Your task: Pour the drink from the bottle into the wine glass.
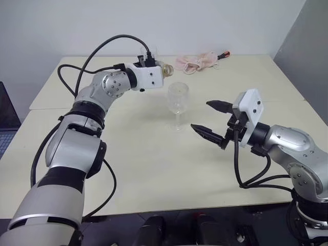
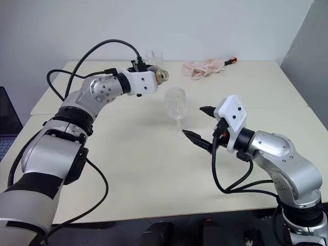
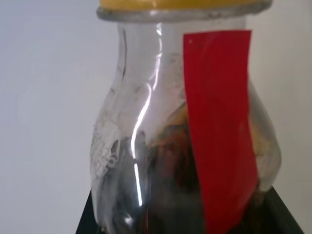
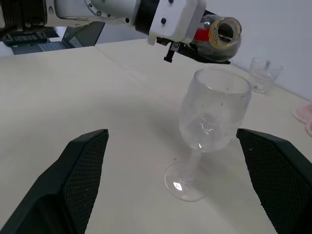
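We found the left gripper (image 4: pixel 207 48) clamped on the bottle (image 4: pixel 222 36), held level above the table (image 1: pixel 154 169) with its mouth turned toward the wine glass (image 1: pixel 178 97). The bottle hung just above and beside the rim of the glass, not touching it. In the left wrist view we saw the yellow rim (image 3: pixel 180 6) and the red label strip (image 3: pixel 219 126), with the drink (image 3: pixel 170 195) dark in the bottle's body. The wine glass stood upright on the table and looked empty. The right gripper (image 1: pixel 210 120) hovered near the glass, jaws spread wide, holding nothing. A tumbler (image 4: pixel 264 73) and a pink cloth (image 1: pixel 197 61) lay at the far edge.
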